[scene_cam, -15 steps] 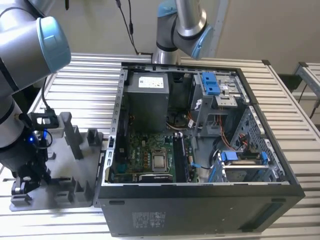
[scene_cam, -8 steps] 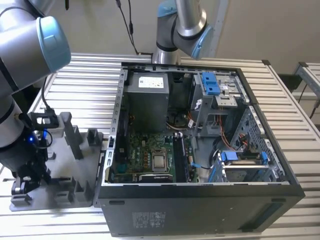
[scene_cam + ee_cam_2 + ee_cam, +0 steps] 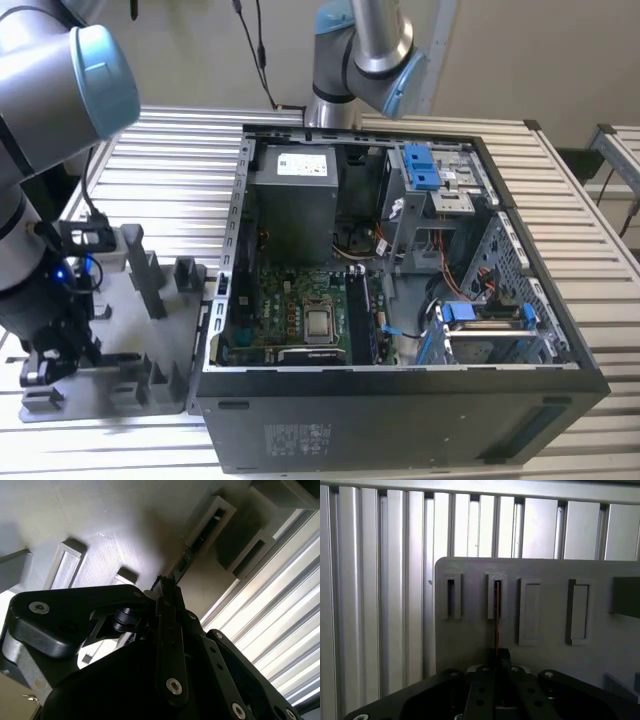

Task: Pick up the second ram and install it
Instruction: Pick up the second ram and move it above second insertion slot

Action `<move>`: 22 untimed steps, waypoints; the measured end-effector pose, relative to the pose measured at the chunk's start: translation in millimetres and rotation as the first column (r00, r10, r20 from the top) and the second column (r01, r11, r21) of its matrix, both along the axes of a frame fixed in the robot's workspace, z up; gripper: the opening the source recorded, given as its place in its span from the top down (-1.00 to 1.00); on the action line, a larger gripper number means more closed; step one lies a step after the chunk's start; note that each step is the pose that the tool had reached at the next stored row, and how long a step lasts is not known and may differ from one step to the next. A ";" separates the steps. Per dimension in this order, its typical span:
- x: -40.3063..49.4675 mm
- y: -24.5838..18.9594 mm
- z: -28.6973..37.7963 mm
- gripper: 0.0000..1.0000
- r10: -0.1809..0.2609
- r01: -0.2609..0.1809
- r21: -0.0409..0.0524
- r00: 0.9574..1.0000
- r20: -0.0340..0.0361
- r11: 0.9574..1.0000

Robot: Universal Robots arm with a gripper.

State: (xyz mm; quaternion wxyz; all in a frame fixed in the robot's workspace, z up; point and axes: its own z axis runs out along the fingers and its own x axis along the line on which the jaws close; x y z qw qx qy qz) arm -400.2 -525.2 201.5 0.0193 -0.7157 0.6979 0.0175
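- Second ram (image 3: 496, 612): a thin dark stick seen edge-on. It stands upright with its two ends still in narrow slots of the grey holder plate (image 3: 465, 640).
- In the second wrist view the same stick (image 3: 186, 560) runs from the fingertips up into a slotted block.
- Gripper (image 3: 497, 655): closed on the middle of the stick, with the fingers pinching its two flat faces. The second wrist view agrees, with the gripper (image 3: 165, 587) drawn together at the stick.
- Neighbouring slot (image 3: 451, 597) on the plate: holds nothing.
- Location: the holder plate (image 3: 120, 345) lies on the slatted counter (image 3: 180, 150), just beside the open computer case (image 3: 400, 420) on the exterior view's left. The arm (image 3: 60, 80) reaches down over the near end of the plate.
- Mainboard (image 3: 300, 300): exposed inside the case and well apart from the stick. I cannot tell whether another stick is already seated there.
- Progress, as judged: the grasp is made. The stick has not left its holder, so the lift is not complete.
- Outstanding: the lift out, the carry to the case and the seating on the board. The task is in its early part.
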 end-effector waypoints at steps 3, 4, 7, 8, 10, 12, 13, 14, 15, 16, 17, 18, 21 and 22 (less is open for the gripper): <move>0.0 0.0 2.3 0.73 0.000 0.000 0.000 1.000 0.000 1.000; 0.0 0.0 3.2 0.73 0.000 0.000 0.000 1.000 0.000 1.000; 0.0 0.0 5.6 0.73 0.000 0.000 0.000 1.000 0.000 1.000; 0.0 0.0 6.5 0.73 0.000 0.000 0.000 1.000 0.000 1.000; 0.0 0.0 8.0 0.73 0.000 0.000 0.000 1.000 0.000 1.000; 0.0 0.0 9.1 0.73 0.000 0.000 0.000 1.000 0.000 1.000; 0.0 0.0 9.7 0.73 0.000 0.000 0.000 1.000 0.000 1.000; 0.0 0.0 10.3 0.73 0.000 0.000 0.000 1.000 0.000 1.000; 0.0 0.0 11.0 0.73 0.000 0.000 0.000 1.000 0.000 1.000; 0.0 0.0 11.3 0.73 0.000 0.000 0.000 1.000 0.000 1.000; 0.0 0.0 11.8 0.73 0.000 0.000 0.000 1.000 0.000 1.000; 0.0 0.0 12.3 0.73 0.000 0.000 0.000 1.000 0.000 1.000; 0.0 0.0 13.7 0.73 0.000 0.000 0.000 1.000 0.000 1.000; 0.0 0.0 14.2 0.73 0.000 0.000 0.000 1.000 0.000 1.000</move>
